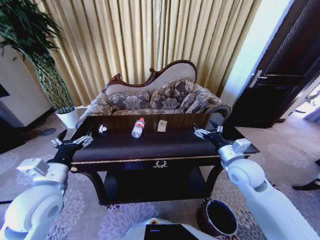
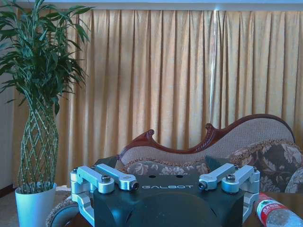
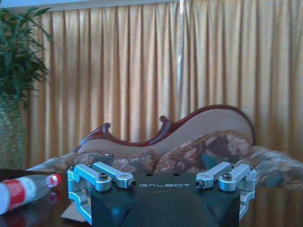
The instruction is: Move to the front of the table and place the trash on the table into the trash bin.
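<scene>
The dark glossy table [image 1: 150, 146] stands right in front of me. On its far half lie a clear bottle [image 1: 138, 127] with a red cap, a white crumpled scrap [image 1: 102, 129] and a small pale packet [image 1: 162, 126]. My left gripper [image 1: 75, 142] hovers open over the table's left end, and my right gripper [image 1: 207, 132] hovers open over its right end. Neither holds anything. The left wrist view has the left gripper [image 2: 167, 185] with the bottle [image 2: 277, 215] beside it. The right gripper [image 3: 164, 183] faces the bottle [image 3: 23, 191] from the other side. The dark round trash bin [image 1: 218, 217] sits on the carpet near the table's front right leg.
A floral sofa [image 1: 160, 97] with a carved wooden back stands just behind the table, before gold curtains. A tall plant in a white pot [image 1: 67, 117] is at the back left. A dark door [image 1: 280, 75] stands at the right. Patterned carpet surrounds the table.
</scene>
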You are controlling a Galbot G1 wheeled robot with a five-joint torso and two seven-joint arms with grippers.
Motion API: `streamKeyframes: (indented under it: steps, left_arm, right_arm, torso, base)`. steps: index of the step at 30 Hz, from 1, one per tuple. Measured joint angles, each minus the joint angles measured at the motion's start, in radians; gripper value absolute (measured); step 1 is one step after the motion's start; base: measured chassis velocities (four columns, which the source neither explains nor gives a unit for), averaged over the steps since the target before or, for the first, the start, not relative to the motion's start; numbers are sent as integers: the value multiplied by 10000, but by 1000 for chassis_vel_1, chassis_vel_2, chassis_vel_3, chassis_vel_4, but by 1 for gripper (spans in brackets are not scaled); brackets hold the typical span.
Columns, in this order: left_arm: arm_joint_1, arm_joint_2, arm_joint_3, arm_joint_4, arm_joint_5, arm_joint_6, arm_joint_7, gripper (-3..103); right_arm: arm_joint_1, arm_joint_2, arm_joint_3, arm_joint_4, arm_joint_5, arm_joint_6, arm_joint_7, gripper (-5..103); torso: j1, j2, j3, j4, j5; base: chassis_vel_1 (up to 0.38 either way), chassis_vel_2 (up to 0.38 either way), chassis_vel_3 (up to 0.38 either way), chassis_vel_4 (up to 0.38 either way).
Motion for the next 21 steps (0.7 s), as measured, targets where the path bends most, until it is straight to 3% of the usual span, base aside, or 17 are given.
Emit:
streamKeyframes:
  steps: [5,7,10,14,19,21]
  left_arm:
    - [-11,-5,-24,0,0,0,-2,100]
    - [-14,-1,-47,0,-1,-7,-3,100]
    - [-83,-17,-47,0,-7,-10,-5,100]
    - [-150,-63,-21,0,-12,-11,-8,100]
    - [-267,-143,-8,0,-20,12,-23,100]
    - [-237,-156,-63,0,-25,23,-33,100]
  right_arm:
    - [283,-356,-430,99,925,-293,103,100]
    - [712,-713,-825,176,2304,-755,635,100]
    - [1177,-1144,-1295,-164,2915,-1015,784,100]
    - [1625,-1419,-1733,-545,3094,-1064,804,100]
    - [3595,-1718,-3278,-1567,3553,-1247,878,100]
    - [4813,-1626,-4384,-2224,3862,-1539,1164,100]
  torso:
    - [-1,1,0,-2,0]
    - [-5,2,-2,0,-1]
    - [-5,1,-2,-1,-1]
    - [-4,1,0,-3,0]
    - [-3,1,0,1,0]
    - [-3,1,0,-1,-1]
  base:
    - [0,0,0,0]
    - [0,0,0,0]
    - [0,0,0,0]
    - [0,0,0,0]
    - [0,0,0,0]
    - [0,0,0,0]
